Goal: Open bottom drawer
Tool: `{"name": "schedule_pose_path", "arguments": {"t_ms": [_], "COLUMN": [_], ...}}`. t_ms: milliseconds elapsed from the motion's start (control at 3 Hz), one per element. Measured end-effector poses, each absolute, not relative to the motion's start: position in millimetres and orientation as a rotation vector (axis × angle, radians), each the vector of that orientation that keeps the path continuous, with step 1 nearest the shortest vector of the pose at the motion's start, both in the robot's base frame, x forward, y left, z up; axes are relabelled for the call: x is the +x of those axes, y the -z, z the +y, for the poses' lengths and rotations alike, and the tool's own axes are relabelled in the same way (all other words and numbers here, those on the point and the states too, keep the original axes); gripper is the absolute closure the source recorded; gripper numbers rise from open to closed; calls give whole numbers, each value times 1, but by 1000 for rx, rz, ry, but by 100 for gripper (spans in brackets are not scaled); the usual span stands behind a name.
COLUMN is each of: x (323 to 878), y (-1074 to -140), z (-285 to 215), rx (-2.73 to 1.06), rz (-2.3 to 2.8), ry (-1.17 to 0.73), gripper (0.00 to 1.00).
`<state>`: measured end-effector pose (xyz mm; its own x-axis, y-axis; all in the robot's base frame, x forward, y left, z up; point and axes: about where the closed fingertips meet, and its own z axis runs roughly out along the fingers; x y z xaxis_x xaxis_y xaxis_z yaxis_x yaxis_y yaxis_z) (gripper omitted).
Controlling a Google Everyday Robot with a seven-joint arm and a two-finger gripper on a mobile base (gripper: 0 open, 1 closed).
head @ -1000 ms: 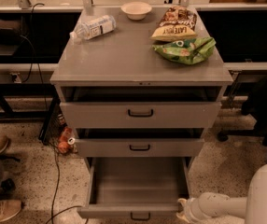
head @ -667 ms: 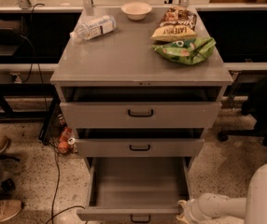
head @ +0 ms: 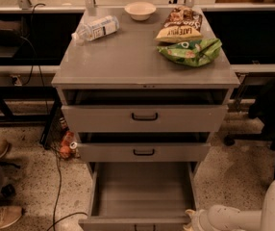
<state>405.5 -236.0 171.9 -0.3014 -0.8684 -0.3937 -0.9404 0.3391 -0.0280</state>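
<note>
The grey cabinet (head: 144, 61) has three drawers. The bottom drawer (head: 142, 191) is pulled far out, its bare inside showing and its front panel at the lower edge of the camera view. Only the top of its black handle (head: 144, 228) shows. My gripper (head: 191, 219), at the end of a white arm (head: 233, 219) reaching in from the lower right, sits at the right end of that drawer's front panel. The middle drawer (head: 143, 152) and the top drawer (head: 144, 117) each stand slightly ajar.
On the cabinet top lie a water bottle (head: 96, 28), a small bowl (head: 140, 10) and two snack bags (head: 188, 37). Cables and small objects (head: 66, 143) lie on the floor at the left. A person's shoe (head: 3, 216) is at the lower left, a chair base (head: 272, 143) at the right.
</note>
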Motion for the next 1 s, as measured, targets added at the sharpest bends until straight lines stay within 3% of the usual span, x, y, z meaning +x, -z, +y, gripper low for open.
{"name": "schedule_pose_path", "arguments": {"t_ms": [667, 1000], "x": [404, 406], "y": [-172, -190], "z": [-233, -233], "rx": [-1606, -1608], "rz": [2261, 2229], "ry": [-309, -288], "gripper": [9, 0]}}
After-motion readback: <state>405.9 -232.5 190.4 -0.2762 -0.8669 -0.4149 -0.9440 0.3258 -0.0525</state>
